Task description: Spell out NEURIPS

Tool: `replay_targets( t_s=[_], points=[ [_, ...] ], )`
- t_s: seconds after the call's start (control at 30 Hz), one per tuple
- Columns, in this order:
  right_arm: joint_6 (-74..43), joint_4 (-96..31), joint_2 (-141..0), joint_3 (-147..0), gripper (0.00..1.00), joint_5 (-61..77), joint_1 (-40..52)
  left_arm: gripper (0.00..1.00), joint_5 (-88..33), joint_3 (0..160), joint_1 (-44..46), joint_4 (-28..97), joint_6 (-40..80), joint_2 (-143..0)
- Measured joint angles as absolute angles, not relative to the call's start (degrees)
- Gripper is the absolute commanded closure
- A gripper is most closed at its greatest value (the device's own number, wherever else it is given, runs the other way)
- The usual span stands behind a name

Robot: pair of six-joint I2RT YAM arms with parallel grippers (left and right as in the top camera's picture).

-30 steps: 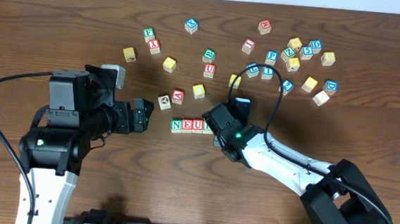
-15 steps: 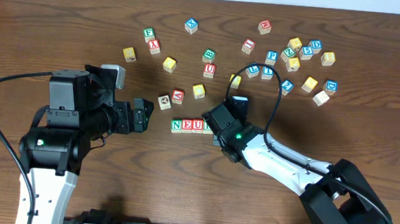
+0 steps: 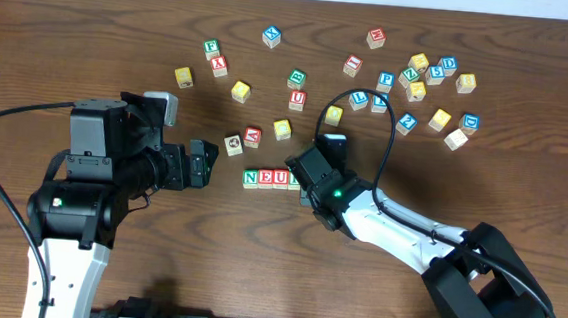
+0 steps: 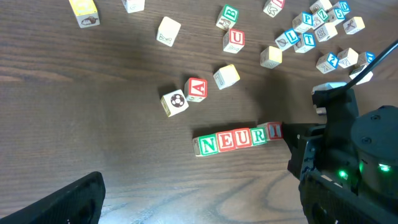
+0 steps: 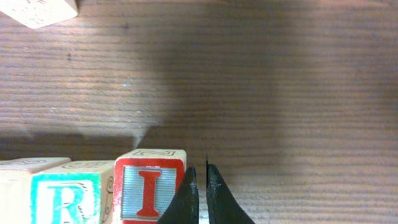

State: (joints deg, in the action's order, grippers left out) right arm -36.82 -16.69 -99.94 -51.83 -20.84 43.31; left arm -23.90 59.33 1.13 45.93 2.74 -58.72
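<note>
Cube row (image 4: 239, 138), scattered cubes (image 3: 386, 82) behind, fingers (image 5: 186, 199) at right end

The tabletop (image 3: 93, 25) is dark brown with fine, streaky wood grain. At the frame centre, pale wooden cubes carry letters inside matching coloured borders: green N (image 4: 208, 145), red E (image 4: 225, 141), red U (image 4: 241, 138), green R (image 4: 257, 135) and red I (image 5: 148, 185), which sits on a pale grey-blue face. The right fingers (image 5: 188, 202) are black. Above the row, a ball-patterned cube (image 4: 174, 102) shows black and white next to a red A (image 4: 196, 89). At upper right is a blue P (image 3: 386, 81).
</note>
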Motion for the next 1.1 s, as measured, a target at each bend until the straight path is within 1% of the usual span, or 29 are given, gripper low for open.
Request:
replay_targets(
  t_s=[0.8, 1.1],
  points=[
    [-31.97, -13.98, -99.94, -51.62, 0.99, -21.56, 43.07, 0.02, -23.9, 59.35, 1.13, 45.93, 2.74, -58.72],
    [-31.64, -13.47, -99.94, -51.62, 0.99, -22.55, 41.41, 0.02, -23.9, 59.33, 1.13, 45.93, 2.74, -58.72]
  ],
)
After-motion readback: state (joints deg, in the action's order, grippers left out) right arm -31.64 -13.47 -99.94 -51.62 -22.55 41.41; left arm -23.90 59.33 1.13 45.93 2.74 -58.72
